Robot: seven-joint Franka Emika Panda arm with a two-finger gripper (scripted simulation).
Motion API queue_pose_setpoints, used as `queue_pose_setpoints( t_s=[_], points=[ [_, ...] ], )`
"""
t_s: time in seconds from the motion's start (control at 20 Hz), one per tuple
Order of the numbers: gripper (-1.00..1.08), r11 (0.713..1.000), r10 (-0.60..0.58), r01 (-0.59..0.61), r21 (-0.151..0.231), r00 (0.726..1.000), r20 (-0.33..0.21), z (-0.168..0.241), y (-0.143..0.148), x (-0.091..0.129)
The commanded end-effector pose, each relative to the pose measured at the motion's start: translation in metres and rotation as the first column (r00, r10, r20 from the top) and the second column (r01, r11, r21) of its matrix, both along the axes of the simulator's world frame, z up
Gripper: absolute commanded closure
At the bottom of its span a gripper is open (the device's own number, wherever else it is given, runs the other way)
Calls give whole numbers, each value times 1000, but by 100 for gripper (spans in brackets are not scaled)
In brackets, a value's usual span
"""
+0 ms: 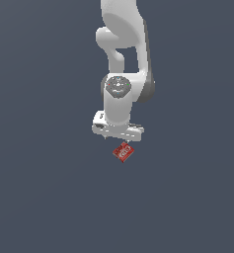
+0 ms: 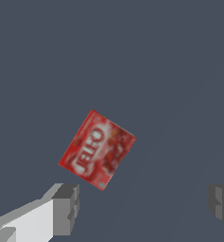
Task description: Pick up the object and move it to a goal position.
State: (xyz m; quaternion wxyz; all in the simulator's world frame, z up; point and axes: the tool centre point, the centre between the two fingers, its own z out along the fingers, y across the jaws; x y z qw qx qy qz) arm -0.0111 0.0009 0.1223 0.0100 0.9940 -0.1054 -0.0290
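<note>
Above the red box (image 1: 123, 152), the arm points straight down, its pincer (image 2: 144, 205) spread wide, grasping nothing.

Small flat red box (image 1: 123, 151) (image 2: 97, 149), rectangular, white label lettering across top face plus darker red picture patch. Lies flat, label side up, on plain dark grey surface. Rotated askew, corners pointing diagonally in both views. Intact, closed, unheld, nothing touching it. In exterior view sits near frame centre, slightly toward exterior view's right.
</note>
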Motion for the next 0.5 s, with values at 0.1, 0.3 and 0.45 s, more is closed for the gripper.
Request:
queue_pose_setpoints(
  t_s=[0.1,0.3,0.45],
  points=[
    [-92,994,-114,114,0,993,13,-12,8,2],
    [-92,976,-217,217,2,976,24,-23,15,4],
    [-92,956,-294,294,3,955,32,-30,20,5]
  ],
)
